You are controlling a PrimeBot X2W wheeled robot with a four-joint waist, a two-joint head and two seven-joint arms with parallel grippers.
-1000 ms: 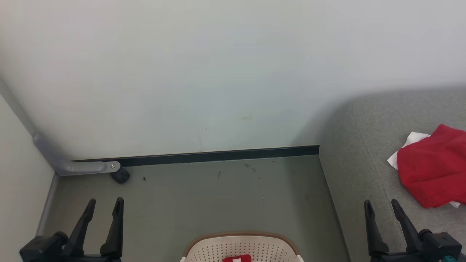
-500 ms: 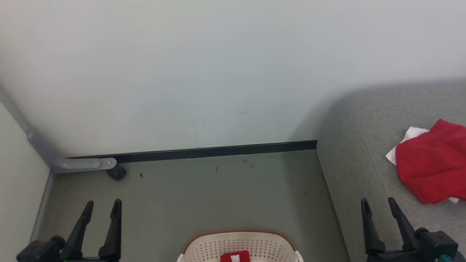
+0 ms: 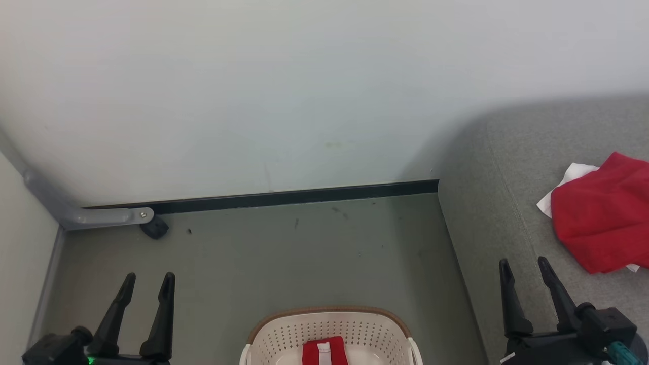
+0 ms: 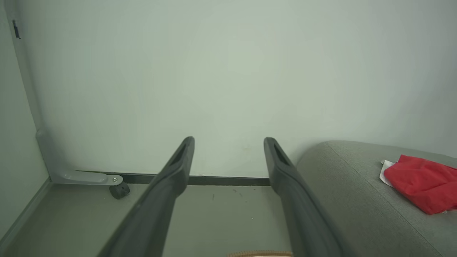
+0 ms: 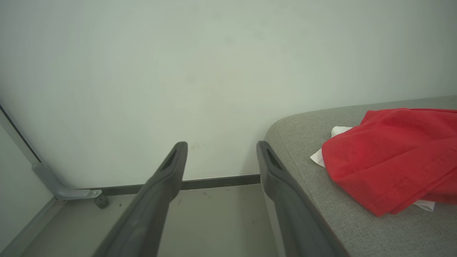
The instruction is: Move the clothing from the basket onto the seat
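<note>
Down at the bottom edge of the head view, we see the basket (image 3: 329, 310) on the floor (image 3: 284, 253) between our arms, with a red-and-white piece (image 3: 324, 351) lying inside it. How much more clothing sits below the frame we cannot tell. Off to the right, the seat (image 3: 497, 213) already carries a red garment (image 3: 603, 218) with a white edge peeking out beneath, well apart from the basket. Our left gripper (image 3: 150, 278) hovers over the floor and our right gripper (image 3: 523, 261) over the seat's near edge. Both have their fingers spread wide and hold nothing.

Through the left wrist view, we look between parted, empty fingers toward the wall (image 4: 228, 71), with a sliver of the basket's brown rim at the bottom and the red garment on the seat at far right.

Through the right wrist view, the fingers likewise stand wide with nothing between them, and the red garment lies on the seat to their right.

We judge the task partly done: at least one garment is across, at least one waits in the basket, and neither gripper has reached for it yet.
</note>
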